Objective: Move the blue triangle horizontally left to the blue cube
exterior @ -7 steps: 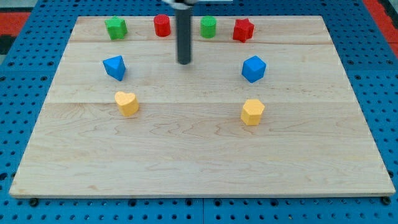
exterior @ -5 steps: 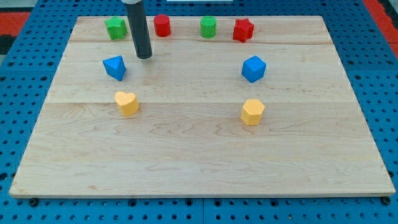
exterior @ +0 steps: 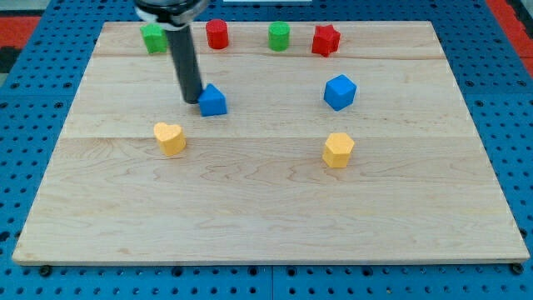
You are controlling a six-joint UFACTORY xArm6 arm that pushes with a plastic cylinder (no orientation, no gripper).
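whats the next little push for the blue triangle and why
Probably a short push toward the view's right, level with the row. My tip sits against the left side of the blue triangle, and the blue cube lies well off to the view's right at nearly the same height, slightly higher. No block stands between them, so a straight slide looks open.

Rod running out past the view's top

The rod is hiding part of the green block; its upper end is being cropped.
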